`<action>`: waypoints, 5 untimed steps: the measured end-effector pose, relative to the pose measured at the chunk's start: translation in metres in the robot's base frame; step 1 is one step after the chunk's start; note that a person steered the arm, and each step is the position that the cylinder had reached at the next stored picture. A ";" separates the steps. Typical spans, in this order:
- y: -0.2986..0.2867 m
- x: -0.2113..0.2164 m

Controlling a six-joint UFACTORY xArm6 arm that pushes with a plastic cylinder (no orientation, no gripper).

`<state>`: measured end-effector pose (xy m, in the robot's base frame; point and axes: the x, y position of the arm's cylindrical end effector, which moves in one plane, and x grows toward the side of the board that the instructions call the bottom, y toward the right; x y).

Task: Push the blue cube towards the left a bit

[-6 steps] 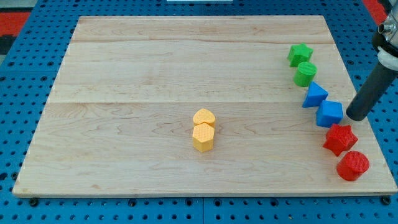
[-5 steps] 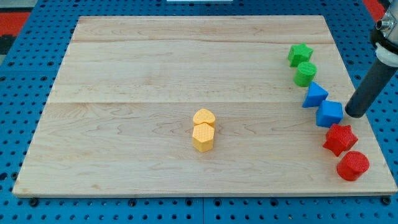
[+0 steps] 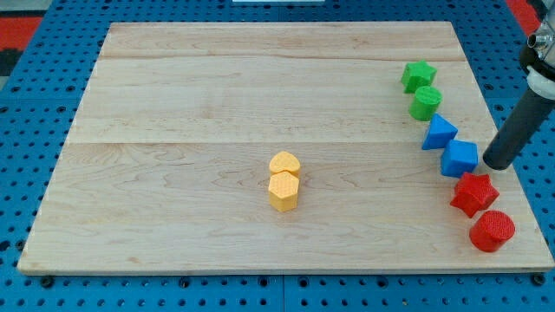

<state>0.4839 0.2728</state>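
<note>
The blue cube sits near the board's right edge. A blue triangular block touches it on its upper left. My tip rests on the board just right of the blue cube, a small gap apart. The dark rod slants up to the view's right edge. A red star block lies just below the cube.
A red cylinder sits below the star. A green star block and a green cylinder stand above the blue blocks. Two yellow blocks touch each other at mid-board. The wooden board lies on a blue pegboard.
My tip has shifted only slightly beside the blue cube. No block has moved.
</note>
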 end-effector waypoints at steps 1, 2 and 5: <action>-0.003 0.001; -0.010 0.002; -0.019 0.013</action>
